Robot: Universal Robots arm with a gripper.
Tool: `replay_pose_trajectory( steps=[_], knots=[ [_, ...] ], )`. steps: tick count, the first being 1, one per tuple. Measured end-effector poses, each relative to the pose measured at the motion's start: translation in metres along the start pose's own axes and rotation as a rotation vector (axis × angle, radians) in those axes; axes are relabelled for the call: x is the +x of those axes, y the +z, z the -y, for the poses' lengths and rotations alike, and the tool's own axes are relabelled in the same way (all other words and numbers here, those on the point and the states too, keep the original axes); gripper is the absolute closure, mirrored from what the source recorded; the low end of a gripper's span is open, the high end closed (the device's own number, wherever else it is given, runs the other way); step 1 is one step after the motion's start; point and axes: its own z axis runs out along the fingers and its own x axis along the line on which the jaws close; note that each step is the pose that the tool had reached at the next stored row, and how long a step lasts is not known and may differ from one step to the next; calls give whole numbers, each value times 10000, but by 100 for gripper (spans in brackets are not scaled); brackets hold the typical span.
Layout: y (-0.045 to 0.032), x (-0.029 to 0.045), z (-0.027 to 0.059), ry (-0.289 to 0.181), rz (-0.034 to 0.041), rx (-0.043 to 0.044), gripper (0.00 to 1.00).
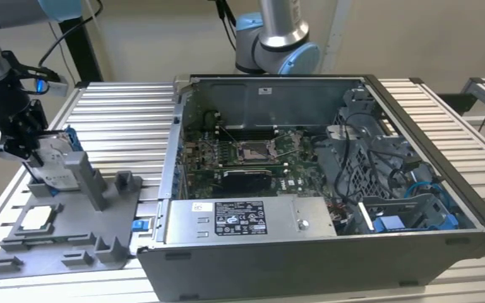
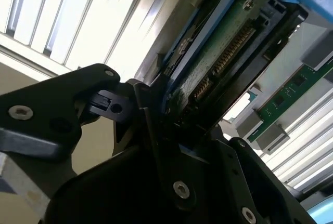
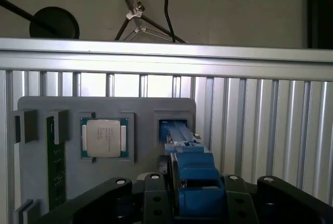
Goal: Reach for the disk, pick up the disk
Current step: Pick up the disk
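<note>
Silver-grey metal disk (image 1: 53,158) is standing on edge in the grey holder tray (image 1: 65,233), at the exterior view's left, well apart from the open computer case (image 1: 310,252). Gripper (image 1: 30,150) is sitting right on the disk's upper end, coming at it from above. The black fingers (image 2: 148,107) are lying along both flat faces, and the jaws are looking pressed together on the disk, pinching its blue frame.

In the first wrist view the disk (image 3: 192,172) is running straight out from between the fingers toward its slot in the tray (image 3: 135,104). Its long axis is therefore lining up with the gripper's own axis, and its far end is likely sitting in the slot, not yet lifted. Any pull is going to have to go along that axis, away from the tray.

Materials:
- The frame is bright blue moulded plastic.
- The disk (image 2: 218,52) is showing a green circuit side with a row of connector pins in the second wrist view.
- The tray is matte grey plastic with upright posts.
- The small white-silver square chip (image 3: 104,137) is lying flat in its pocket beside the slot.
- The green memory stick (image 3: 56,167) is resting further along the tray.
- The table (image 1: 124,120) is ribbed aluminium slats.
</note>
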Motion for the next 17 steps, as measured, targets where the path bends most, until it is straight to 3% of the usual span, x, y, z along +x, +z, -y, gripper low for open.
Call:
replay_pose_trajectory(
  steps=[17],
  knots=[
    [-9, 0, 0, 0, 0, 0, 100]
  ],
)
